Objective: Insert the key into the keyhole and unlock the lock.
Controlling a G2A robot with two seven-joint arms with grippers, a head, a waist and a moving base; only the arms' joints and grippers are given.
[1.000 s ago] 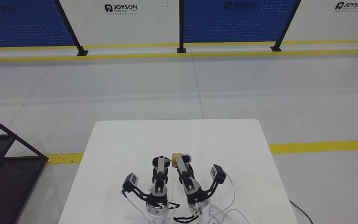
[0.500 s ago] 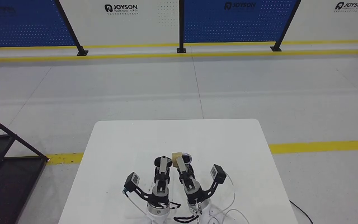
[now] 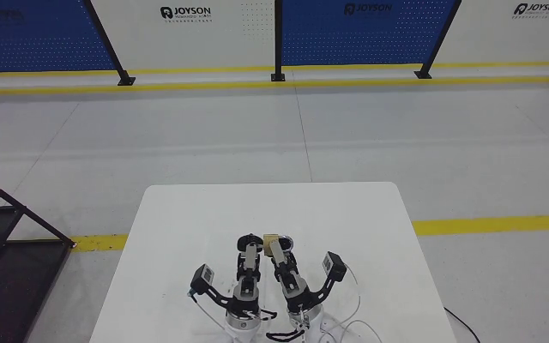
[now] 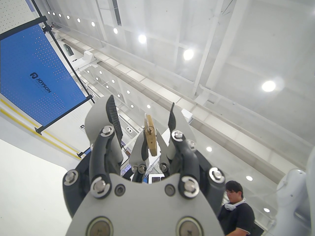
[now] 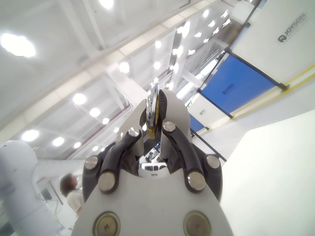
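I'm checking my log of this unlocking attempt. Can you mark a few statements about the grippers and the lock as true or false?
1. The right gripper is shut on the lock. True.
2. The left gripper is shut. False: it is open and holds nothing.
3. The lock lies on the table. False: the right gripper holds it up off the table.
4. The lock is brass-coloured. True.
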